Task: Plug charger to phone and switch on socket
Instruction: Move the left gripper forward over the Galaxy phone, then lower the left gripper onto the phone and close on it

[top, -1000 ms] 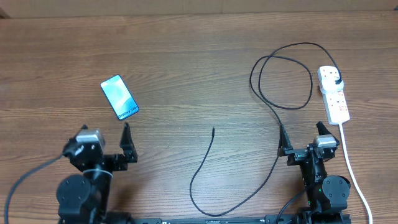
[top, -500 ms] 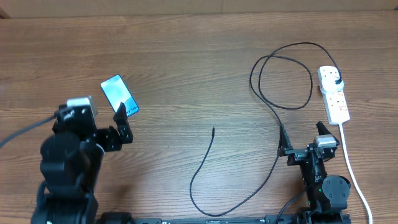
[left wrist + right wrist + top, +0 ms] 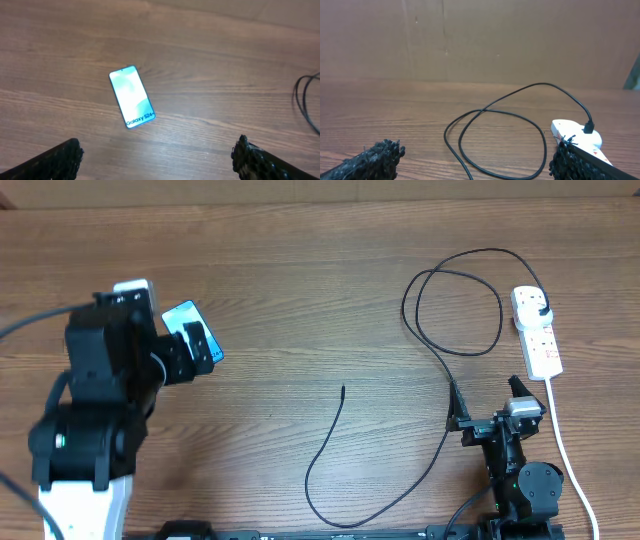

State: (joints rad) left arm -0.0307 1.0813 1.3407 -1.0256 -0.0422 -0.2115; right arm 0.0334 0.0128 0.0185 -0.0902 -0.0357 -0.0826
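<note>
Overhead, left arm [image 3: 100, 370] covers part of phone [image 3: 180, 316]. Socket [image 3: 537, 335] switch positions too small to read. Charger [image 3: 297, 96] cut off at left wrist view's right edge.

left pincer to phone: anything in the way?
Nothing visible. In the left wrist view the phone lies flat, screen up, on the bare table, with the open left pincer above it and no object between them. The charger has its free tip near the table's middle, clear of that path.
</note>
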